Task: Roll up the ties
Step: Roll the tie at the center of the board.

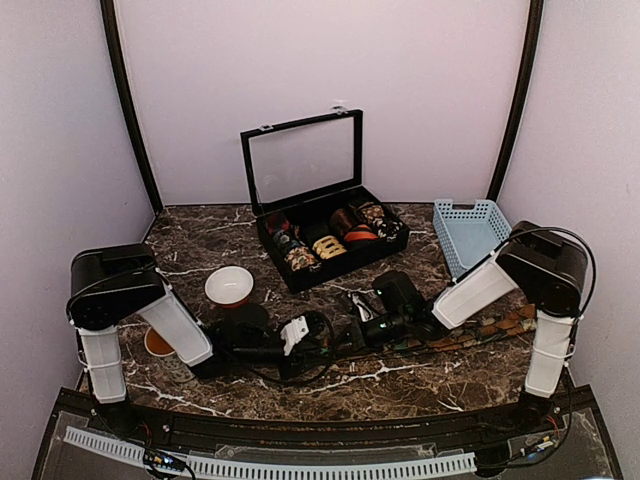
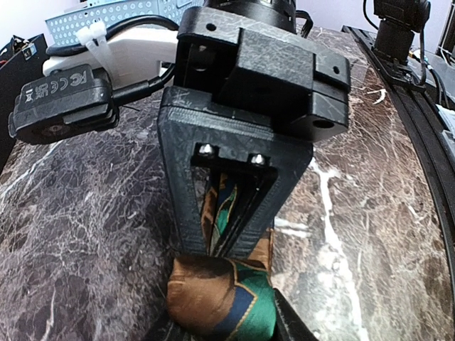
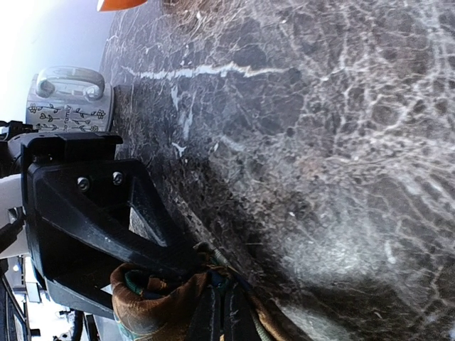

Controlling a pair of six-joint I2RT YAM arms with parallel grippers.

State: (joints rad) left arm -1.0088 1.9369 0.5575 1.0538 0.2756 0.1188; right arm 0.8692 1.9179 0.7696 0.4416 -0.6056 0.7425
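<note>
One of the ties point(image 1: 500, 325), brown with green and blue patches, trails right across the marble table point(image 1: 400, 385). Both grippers meet at its left end. My left gripper point(image 1: 325, 338) has the rolled end between its fingers: in the left wrist view the brown-and-green roll point(image 2: 213, 295) fills the gap of the left gripper point(image 2: 224, 316). My right gripper point(image 1: 362, 325) is shut on the flat strip just beyond the roll. Its black fingers point(image 2: 234, 213) pinch the fabric from above. In the right wrist view, the right gripper point(image 3: 224, 320) clamps bunched tie fabric point(image 3: 149, 305).
A black display box point(image 1: 300, 275) with its lid up holds several rolled ties at the back centre. A blue basket point(image 1: 470, 230) stands at the back right. Near the left arm are a white bowl point(image 1: 229, 285) and a grey patterned mug, orange inside.
</note>
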